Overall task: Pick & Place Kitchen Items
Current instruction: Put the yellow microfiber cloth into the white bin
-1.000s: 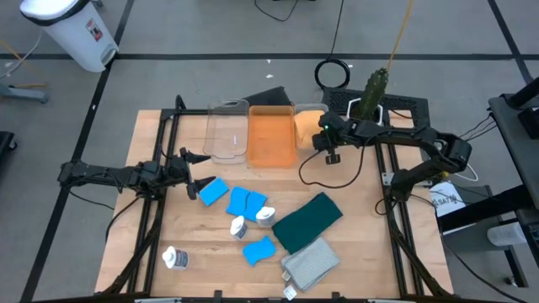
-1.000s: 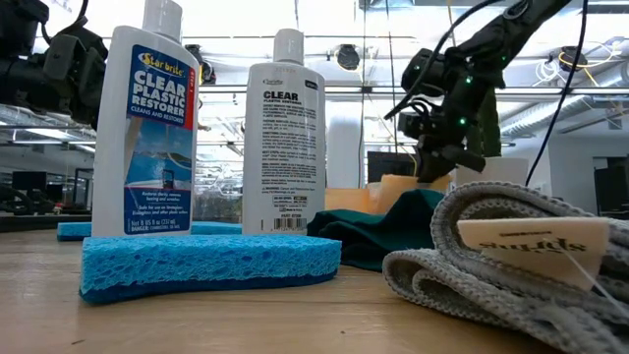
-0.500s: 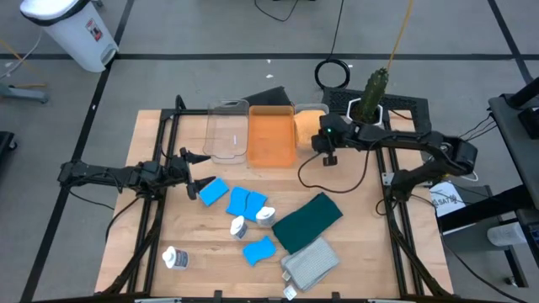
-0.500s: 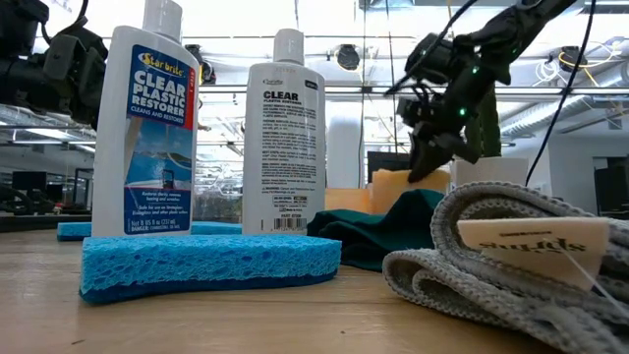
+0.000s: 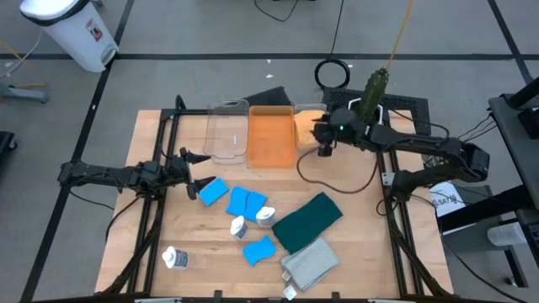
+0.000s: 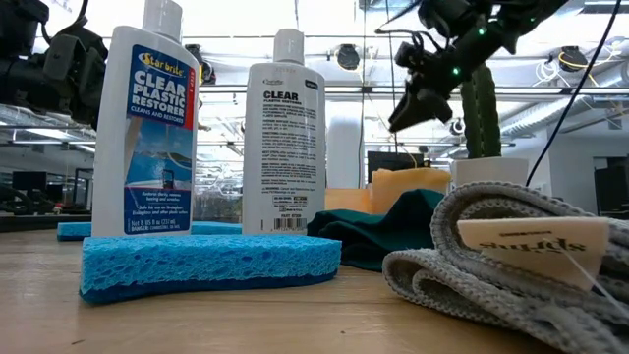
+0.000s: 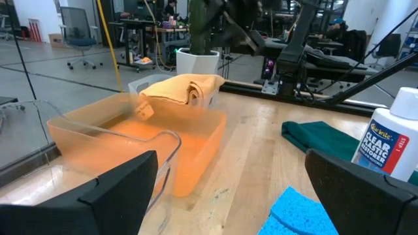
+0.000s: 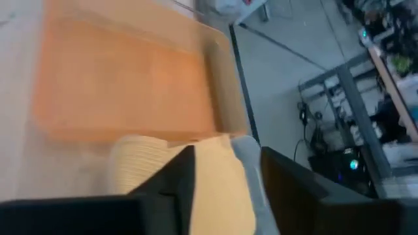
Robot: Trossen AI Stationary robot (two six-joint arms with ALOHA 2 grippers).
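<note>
The orange cloth (image 5: 306,120) sits folded in the small clear bin at the far edge of the table, right of the orange bin (image 5: 271,135). From above, the right gripper (image 5: 320,133) hangs just at the cloth's near-right corner, much nearer than the left gripper (image 5: 199,172), which waits spread by a blue sponge (image 5: 213,191).

Low view: the right gripper (image 6: 405,108) is raised clear above the cloth (image 6: 410,183), empty; whether its fingers are parted I cannot tell from here (cactus (image 6: 481,110) close behind).

Left wrist: cloth (image 7: 183,88) heaped in its bin, long axis across the bin, a bottle (image 7: 388,143) near.

Right wrist: fingers (image 8: 175,189) slightly apart, cloth (image 8: 210,184) directly below between them.
</note>
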